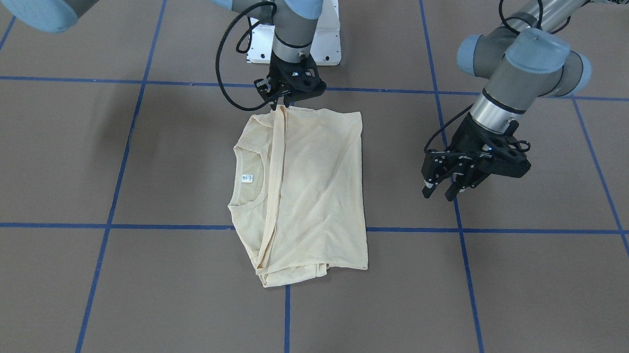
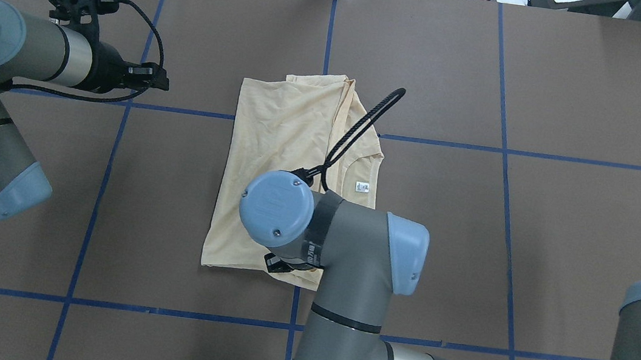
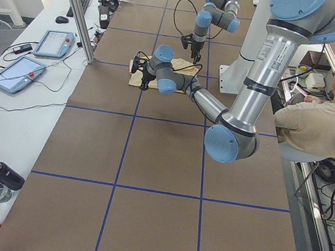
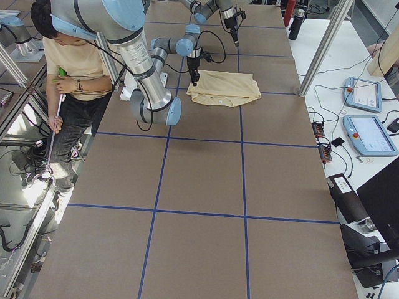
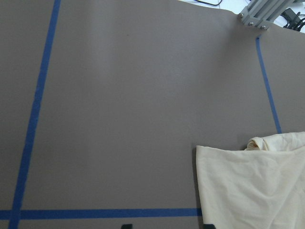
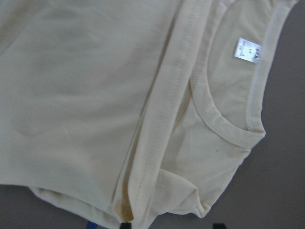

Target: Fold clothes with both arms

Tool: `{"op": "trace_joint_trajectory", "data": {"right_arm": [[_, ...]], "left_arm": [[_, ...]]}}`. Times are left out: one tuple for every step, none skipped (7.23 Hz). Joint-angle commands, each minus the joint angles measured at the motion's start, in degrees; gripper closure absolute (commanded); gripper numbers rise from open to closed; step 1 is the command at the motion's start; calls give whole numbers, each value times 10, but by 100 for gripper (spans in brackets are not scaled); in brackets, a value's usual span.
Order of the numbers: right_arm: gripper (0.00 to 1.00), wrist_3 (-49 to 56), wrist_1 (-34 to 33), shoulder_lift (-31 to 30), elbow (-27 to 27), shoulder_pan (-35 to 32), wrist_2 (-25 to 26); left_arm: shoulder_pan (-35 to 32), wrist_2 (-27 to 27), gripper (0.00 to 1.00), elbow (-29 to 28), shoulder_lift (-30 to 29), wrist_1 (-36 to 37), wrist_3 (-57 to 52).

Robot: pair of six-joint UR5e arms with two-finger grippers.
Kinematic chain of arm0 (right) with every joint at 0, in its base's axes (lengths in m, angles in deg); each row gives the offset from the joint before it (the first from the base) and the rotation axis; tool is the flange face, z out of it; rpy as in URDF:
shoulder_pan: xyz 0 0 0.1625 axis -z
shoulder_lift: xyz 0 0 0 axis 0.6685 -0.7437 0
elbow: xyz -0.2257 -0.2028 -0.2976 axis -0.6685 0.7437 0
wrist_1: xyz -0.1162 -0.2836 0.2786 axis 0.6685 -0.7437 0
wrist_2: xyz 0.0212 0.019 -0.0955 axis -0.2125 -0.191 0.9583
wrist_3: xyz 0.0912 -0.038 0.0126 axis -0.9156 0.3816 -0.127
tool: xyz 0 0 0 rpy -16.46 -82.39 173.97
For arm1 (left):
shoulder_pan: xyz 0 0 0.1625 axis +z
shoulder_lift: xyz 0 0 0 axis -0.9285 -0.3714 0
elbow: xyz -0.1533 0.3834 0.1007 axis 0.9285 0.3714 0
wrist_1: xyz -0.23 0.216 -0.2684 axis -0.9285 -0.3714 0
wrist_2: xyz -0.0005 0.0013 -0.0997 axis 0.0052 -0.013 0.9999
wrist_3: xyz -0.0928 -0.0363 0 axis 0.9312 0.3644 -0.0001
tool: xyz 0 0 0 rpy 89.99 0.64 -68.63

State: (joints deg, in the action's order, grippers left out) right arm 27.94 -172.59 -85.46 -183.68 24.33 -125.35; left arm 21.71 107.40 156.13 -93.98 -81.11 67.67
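**Fig.** The T-shirt point(image 1: 314, 187) lies folded into a rough rectangle on the worktop point(image 1: 527, 292). One short edge sits directly under the right pincer point(image 1: 280, 105). This pincer's jaws stand apart astride the end of a raised fold ridge point(image 1: 275, 169), and as far as we can see no cloth is clamped. The left pincer point(image 1: 440, 192) hangs with jaws spread, well off to one side of the garment and above the worktop.

We judge three hazards:

1. If the right pincer closes here, it may nip only the top layer of thin fabric, or the ridge alone. Lifting would then peel the stack open.
2. With the left pincer so far from the cloth, a lift at one end would drag and skew the folds.
3. Descending too low could drive the fingertips into the worktop.
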Motion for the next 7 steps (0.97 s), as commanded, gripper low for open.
{"op": "trace_joint_trajectory", "data": {"right_arm": [[64,77,-22,30,43,2,-2],[62,86,-22,28,43,2,-3],[60,88,-22,25,43,3,-3],[54,88,-22,23,43,10,-2],[51,88,-23,22,44,10,-2],[49,88,-23,18,44,12,-2],[47,87,-23,15,43,13,-2]], "left_arm": [[1,0,41,-2,4,0,4],[1,0,41,-4,4,0,6],[2,-1,40,-7,4,-1,7],[3,-2,40,-8,4,-1,7],[3,-3,40,-10,6,-1,7],[4,-3,40,-10,6,-1,8],[4,-3,40,-9,6,-1,8]]}}
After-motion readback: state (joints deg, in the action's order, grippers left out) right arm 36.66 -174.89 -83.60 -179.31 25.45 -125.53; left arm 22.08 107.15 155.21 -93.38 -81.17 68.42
